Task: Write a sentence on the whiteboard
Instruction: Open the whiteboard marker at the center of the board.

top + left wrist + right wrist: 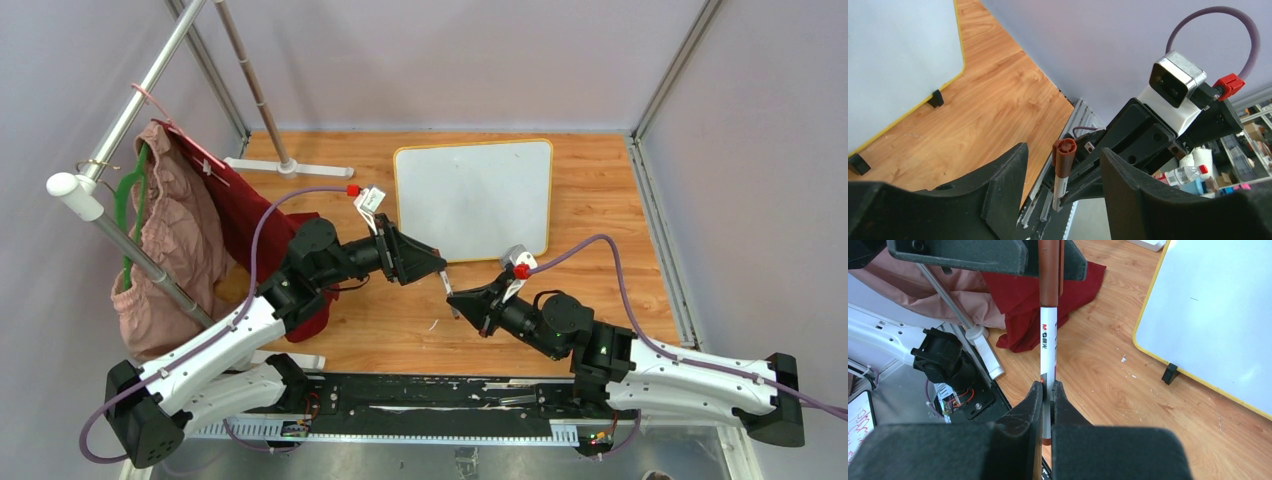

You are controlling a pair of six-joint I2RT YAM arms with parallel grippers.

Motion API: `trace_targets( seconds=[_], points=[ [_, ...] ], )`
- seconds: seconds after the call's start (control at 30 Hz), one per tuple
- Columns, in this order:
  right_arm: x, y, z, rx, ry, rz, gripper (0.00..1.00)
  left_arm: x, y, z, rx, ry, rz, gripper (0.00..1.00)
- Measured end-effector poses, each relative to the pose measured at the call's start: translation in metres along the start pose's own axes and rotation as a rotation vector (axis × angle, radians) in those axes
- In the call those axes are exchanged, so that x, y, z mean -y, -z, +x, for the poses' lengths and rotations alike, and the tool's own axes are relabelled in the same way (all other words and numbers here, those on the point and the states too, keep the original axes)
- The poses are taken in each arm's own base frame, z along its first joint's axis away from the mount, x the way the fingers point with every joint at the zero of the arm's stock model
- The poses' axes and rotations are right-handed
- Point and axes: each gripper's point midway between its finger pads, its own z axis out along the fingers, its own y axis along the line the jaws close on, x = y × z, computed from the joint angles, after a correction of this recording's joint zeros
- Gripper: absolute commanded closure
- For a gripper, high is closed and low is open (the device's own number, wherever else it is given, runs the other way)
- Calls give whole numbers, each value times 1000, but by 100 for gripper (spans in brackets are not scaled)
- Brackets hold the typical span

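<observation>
The step in hand looks like uncapping. The right end effector [1048,388] is pressed together on the white barrel of a marker [1047,347]. The left end effector [1063,150] stands spread, with the brown cap [1064,158] between its jaws and a gap showing on each side.

To do this well, the left jaws should close squarely on the cap alone, clear of the white barrel. The cap should sit centred so it is not shoved sideways. The pull should then run straight along the marker's length while the right grip holds firm. A skewed pull could twist the marker in the right jaws and spoil the writing angle.

The whiteboard [475,195] lies on the worktop [400,325] in the upper middle of the top view, blank as far as can be seen. Both end effectors meet just below its lower edge, near it but not touching. The left one is by the lower left corner, and the right one is lower in the frame.
</observation>
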Motion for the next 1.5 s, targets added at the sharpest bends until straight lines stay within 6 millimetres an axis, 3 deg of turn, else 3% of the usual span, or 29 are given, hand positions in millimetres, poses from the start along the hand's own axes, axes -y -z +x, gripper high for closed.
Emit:
trace_targets(
  seconds=[0.3,0.53,0.63,0.7,0.8,1.07,1.23,1.5],
  points=[
    [-2,-3,-3,15,-2,-6,100,8,-2,3,-9,3,30,66],
    [-5,-5,-3,16,-4,-18,98,7,-4,3,-5,-9,26,100],
    [-7,-5,-3,9,-8,-24,57,7,-4,3,-4,-13,27,100],
    [-10,-4,-5,-1,-21,-31,36,8,-3,2,-2,-12,31,100],
    [-14,-2,-8,-24,-33,-39,21,13,0,0,4,-18,44,100],
    [-30,4,-23,-39,-73,-98,19,30,12,-3,26,-55,97,100],
    [-44,-3,-36,-53,-80,-130,20,41,21,-8,44,-85,130,100],
    [-47,-18,-29,-97,-92,-110,35,54,31,-10,58,-118,171,100]
  ],
)
